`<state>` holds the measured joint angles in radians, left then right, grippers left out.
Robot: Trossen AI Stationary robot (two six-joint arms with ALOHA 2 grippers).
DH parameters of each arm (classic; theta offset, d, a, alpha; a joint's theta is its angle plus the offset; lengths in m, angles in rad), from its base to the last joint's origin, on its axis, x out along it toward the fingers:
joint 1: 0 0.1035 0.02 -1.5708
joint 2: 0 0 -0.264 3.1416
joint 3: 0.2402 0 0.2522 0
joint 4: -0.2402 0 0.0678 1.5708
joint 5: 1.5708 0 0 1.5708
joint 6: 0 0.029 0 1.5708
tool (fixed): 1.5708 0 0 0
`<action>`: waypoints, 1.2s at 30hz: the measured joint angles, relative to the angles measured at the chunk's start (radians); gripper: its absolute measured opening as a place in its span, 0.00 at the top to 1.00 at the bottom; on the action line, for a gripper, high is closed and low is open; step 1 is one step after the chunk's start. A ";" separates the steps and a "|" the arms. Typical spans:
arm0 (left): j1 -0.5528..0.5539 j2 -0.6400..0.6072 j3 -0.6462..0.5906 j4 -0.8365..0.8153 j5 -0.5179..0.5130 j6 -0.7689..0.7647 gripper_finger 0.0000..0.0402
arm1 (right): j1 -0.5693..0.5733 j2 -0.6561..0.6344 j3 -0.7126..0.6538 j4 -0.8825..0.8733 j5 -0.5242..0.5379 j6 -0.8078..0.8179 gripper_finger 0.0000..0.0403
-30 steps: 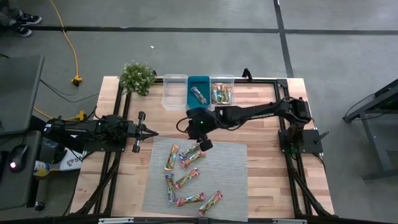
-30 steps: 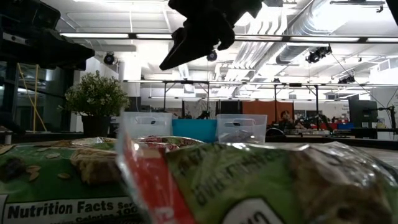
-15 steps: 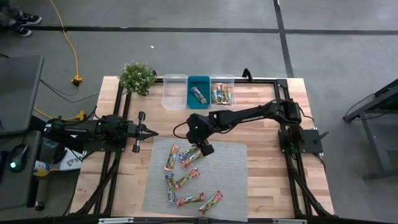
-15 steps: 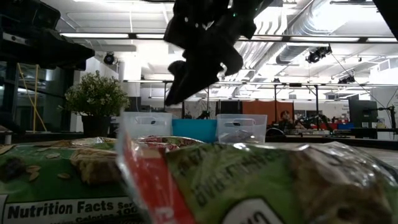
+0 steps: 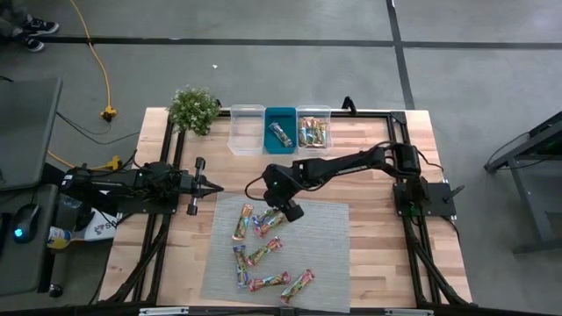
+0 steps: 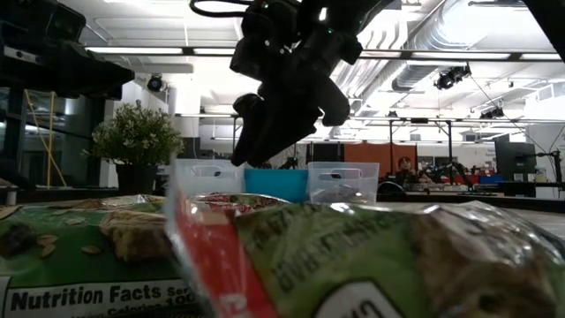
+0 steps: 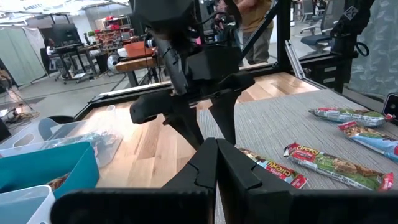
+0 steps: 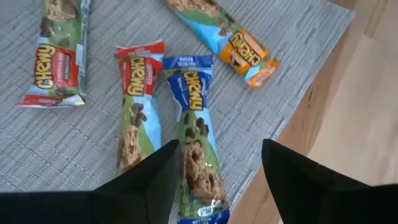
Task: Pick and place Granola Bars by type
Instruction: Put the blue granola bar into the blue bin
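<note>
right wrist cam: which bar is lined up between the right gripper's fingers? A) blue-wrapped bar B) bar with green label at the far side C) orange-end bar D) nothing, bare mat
A: in the right wrist view the open right gripper hangs over the mat with the blue-wrapped bar running straight into the gap between its fingers; the red-topped bar lies just beside it.
</note>
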<state>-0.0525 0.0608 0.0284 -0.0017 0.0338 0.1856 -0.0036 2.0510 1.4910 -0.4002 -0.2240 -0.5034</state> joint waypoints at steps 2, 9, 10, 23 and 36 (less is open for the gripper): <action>0.000 0.000 0.000 0.000 0.000 0.000 1.00 | 0.000 0.009 0.000 0.004 -0.005 -0.002 0.47; 0.000 0.000 0.000 0.000 0.000 0.000 1.00 | 0.007 0.044 0.000 0.018 -0.001 -0.003 0.47; 0.000 0.000 0.000 0.001 0.000 0.000 1.00 | 0.009 0.047 0.000 0.020 0.001 -0.003 0.47; 0.000 0.000 0.000 0.000 0.000 0.000 1.00 | 0.025 0.084 -0.001 0.039 0.033 -0.022 0.48; 0.000 0.000 0.000 0.000 0.000 0.000 1.00 | 0.025 0.115 0.000 0.016 0.025 -0.019 0.53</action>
<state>-0.0525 0.0612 0.0287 -0.0017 0.0339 0.1856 0.0216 2.1658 1.4910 -0.3843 -0.1986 -0.5228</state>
